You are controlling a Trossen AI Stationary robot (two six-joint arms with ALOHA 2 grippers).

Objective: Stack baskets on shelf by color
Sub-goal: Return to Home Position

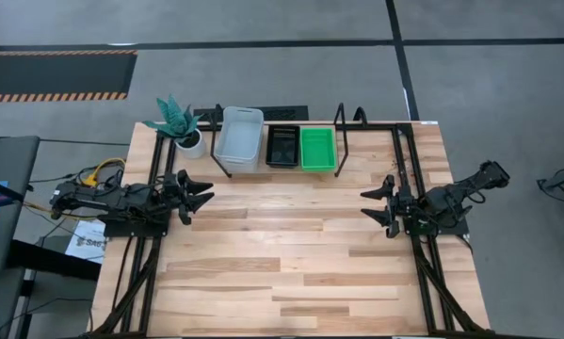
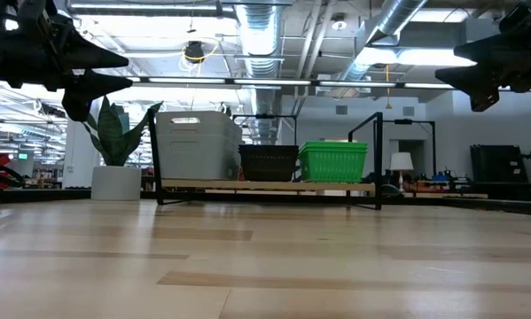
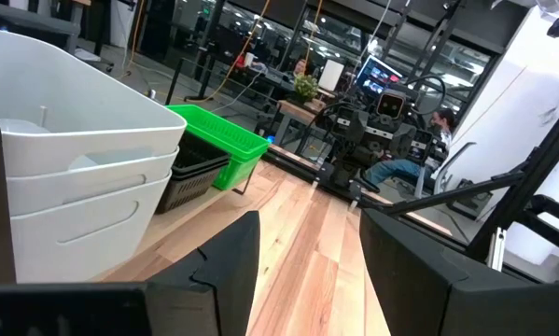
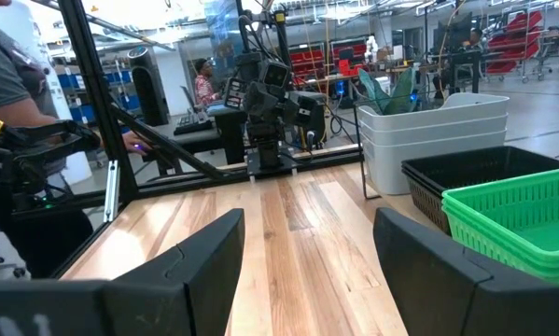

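Observation:
Three stacks of baskets rest by their bases side by side on the shelf [image 1: 272,172] at the table's far edge: pale grey-white [image 1: 239,137], black [image 1: 283,146] and green [image 1: 317,148]. In the low view they show as white [image 2: 197,144], black [image 2: 268,162] and green [image 2: 333,160] on the wooden board [image 2: 265,186]. My left gripper [image 1: 204,192] hovers open near the table's left edge, raised above the top. My right gripper [image 1: 371,204] hovers open near the right edge, also raised. Both point toward the table's middle and hold nothing.
A white pot with a green plant [image 1: 181,127] stands left of the shelf. The shelf's black upright loops [image 1: 349,127] rise at its ends. The wooden tabletop [image 1: 291,264] stretches between the arms toward the near edge. People and equipment show in the room beyond.

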